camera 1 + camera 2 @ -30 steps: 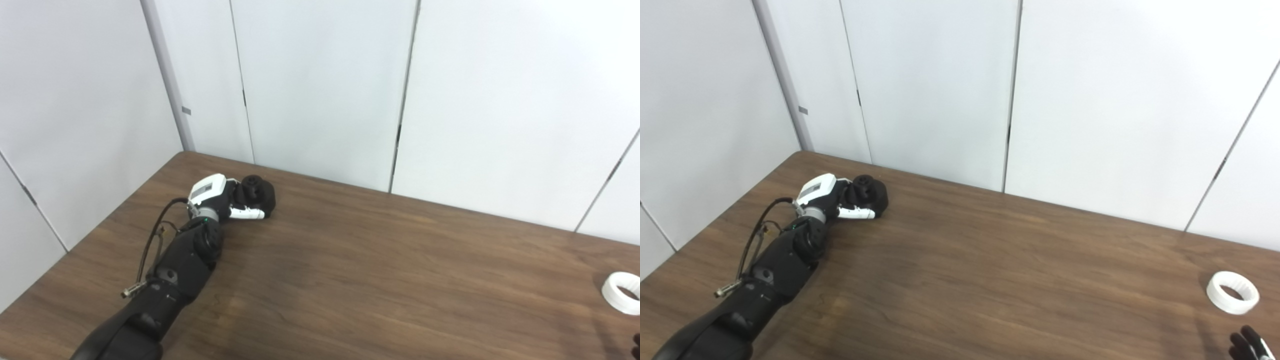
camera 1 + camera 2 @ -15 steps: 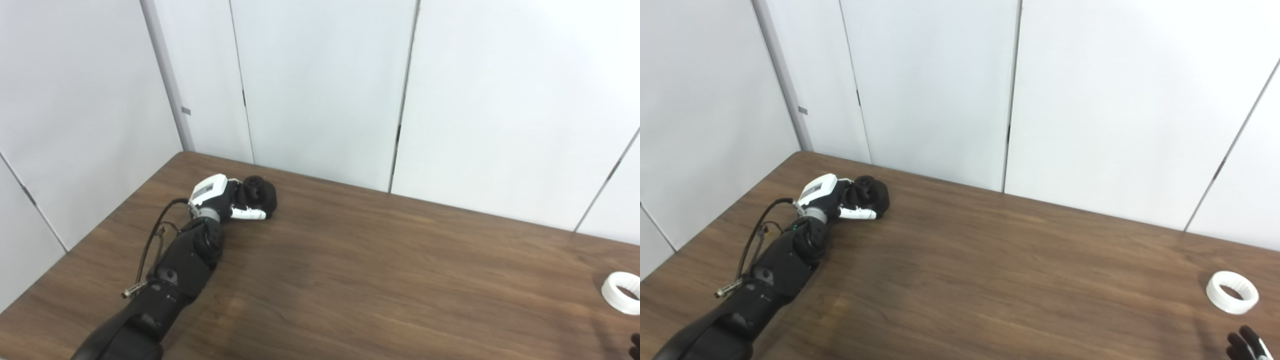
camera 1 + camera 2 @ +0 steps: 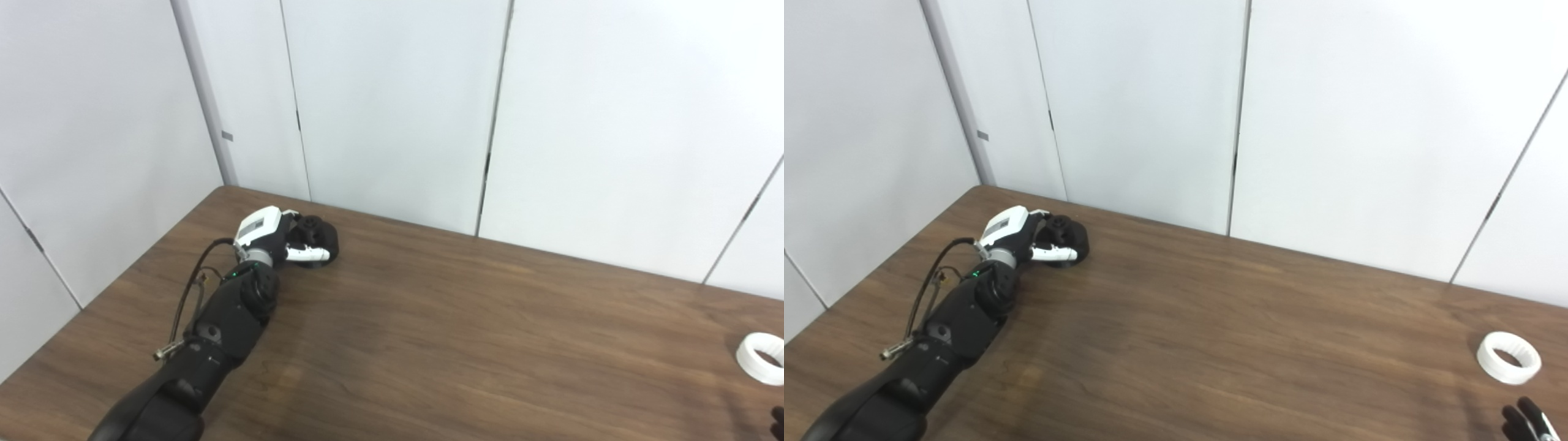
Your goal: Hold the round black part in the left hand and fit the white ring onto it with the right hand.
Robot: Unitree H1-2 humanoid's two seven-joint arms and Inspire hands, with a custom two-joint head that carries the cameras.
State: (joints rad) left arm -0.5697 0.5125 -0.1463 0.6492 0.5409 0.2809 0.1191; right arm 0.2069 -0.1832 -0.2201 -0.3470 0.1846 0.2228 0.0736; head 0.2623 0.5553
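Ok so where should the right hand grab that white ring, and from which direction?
Take the white ring across its band, probably one finger inside the hole and the thumb on the outer wall, coming down from above. It lies flat on the table with its opening facing up, so the rim is exposed all round. The right hand sits just on the near side of it, so the near edge looks easiest.

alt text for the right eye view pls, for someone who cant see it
A robot's left hand reaches to the far left of a dark wooden table, fingers curled around a round black part. A white ring lies untouched near the table's right edge, with only the fingertips of the right hand showing at the bottom right corner. White wall panels stand behind.
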